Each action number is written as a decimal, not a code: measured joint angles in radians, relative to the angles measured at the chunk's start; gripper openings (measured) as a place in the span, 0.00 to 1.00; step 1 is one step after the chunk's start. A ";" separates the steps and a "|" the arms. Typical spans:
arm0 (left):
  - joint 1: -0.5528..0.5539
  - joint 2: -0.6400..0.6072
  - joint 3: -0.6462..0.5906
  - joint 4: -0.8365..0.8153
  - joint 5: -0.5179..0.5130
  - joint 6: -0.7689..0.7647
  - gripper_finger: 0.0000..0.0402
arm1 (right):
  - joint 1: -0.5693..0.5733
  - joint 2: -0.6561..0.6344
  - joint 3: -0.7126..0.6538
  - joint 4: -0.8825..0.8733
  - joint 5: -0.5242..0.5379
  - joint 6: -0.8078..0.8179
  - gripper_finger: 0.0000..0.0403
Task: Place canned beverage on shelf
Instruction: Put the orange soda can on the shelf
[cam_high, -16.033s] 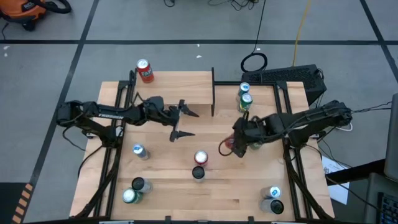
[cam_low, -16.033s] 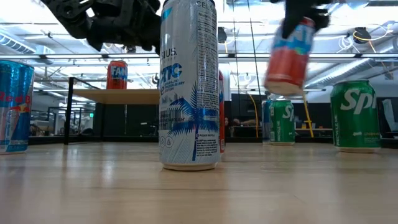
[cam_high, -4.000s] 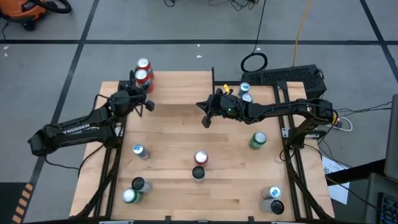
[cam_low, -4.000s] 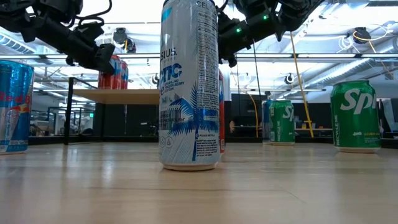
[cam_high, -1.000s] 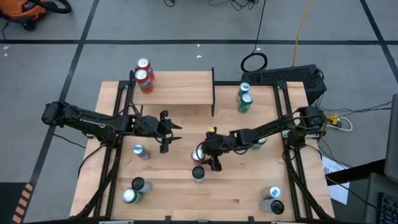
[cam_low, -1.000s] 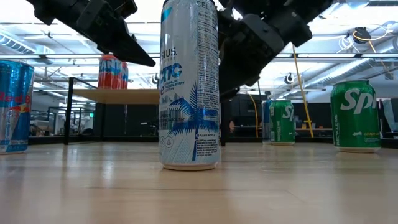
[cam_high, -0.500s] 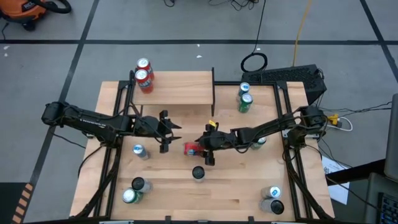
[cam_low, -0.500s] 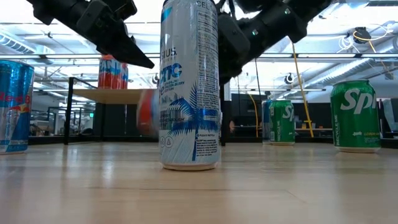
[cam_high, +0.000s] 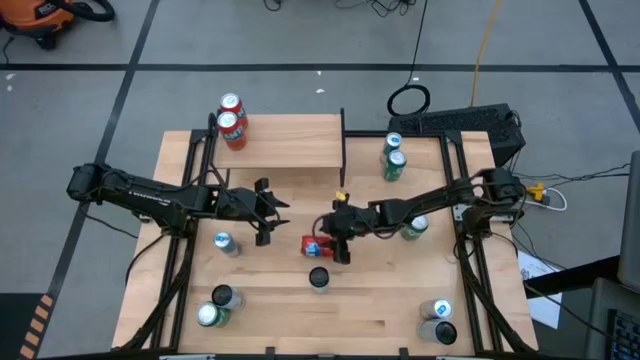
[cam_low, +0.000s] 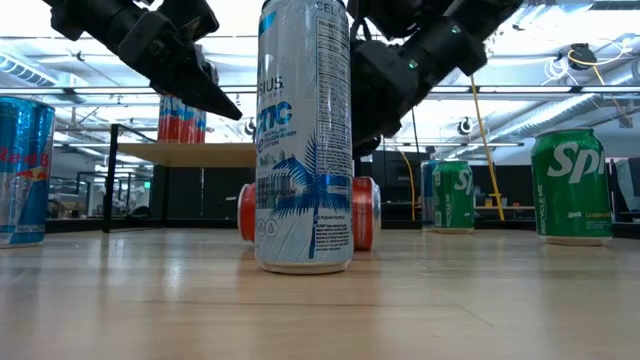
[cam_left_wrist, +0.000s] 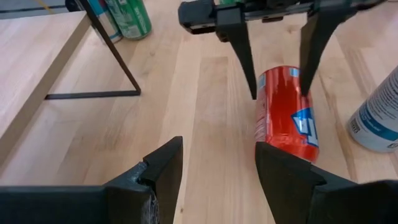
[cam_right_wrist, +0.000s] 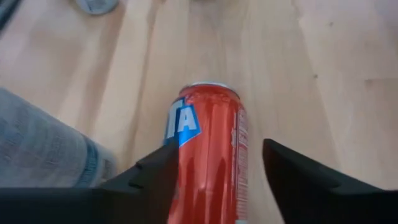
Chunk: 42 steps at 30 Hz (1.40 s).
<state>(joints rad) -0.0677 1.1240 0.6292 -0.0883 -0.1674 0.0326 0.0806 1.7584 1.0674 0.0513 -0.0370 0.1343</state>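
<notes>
A red can (cam_high: 312, 245) lies on its side on the tabletop, its long axis left to right. My right gripper (cam_high: 330, 240) is open over the can's right end, one finger on each side of it (cam_right_wrist: 211, 168). My left gripper (cam_high: 268, 215) hovers open and holds nothing, left of the can, which shows ahead of it (cam_left_wrist: 287, 115). The shelf (cam_high: 290, 142) stands at the far side, with two red cans (cam_high: 231, 117) upright at its left end. In the low view a tall white can (cam_low: 305, 130) hides the red can's middle. My right gripper's fingers (cam_left_wrist: 250, 68) slant down from the table's right, along the lying can and astride its right end (cam_left_wrist: 283, 84). A gap shows between the can and one finger (cam_right_wrist: 292, 174). I cannot tell whether the other finger touches it.
The tall white can (cam_high: 318, 278) stands just near of the red can. A green can (cam_high: 412, 228) stands under the right arm, and green and blue cans (cam_high: 394, 155) right of the shelf. A blue can (cam_high: 222, 242) and more cans stand at both near corners.
The red can stood upright between my right gripper's fingers a second ago. It has tipped over toward the table's left and now lies on its side. My right gripper has shifted slightly toward the far edge.
</notes>
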 joint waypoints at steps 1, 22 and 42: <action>0.000 0.000 0.000 0.000 0.000 0.000 0.50 | -0.004 0.000 0.020 -0.031 -0.026 0.009 0.59; 0.003 0.131 0.000 -0.027 0.005 -0.045 0.77 | -0.012 0.192 0.109 -0.193 -0.035 0.141 0.82; 0.012 -0.232 -0.208 0.306 -0.043 0.008 0.78 | 0.030 -0.010 -0.133 0.500 0.219 -0.104 0.69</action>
<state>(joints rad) -0.0553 0.8921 0.4216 0.2174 -0.2104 0.0406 0.1104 1.7480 0.9343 0.5516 0.1819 0.0306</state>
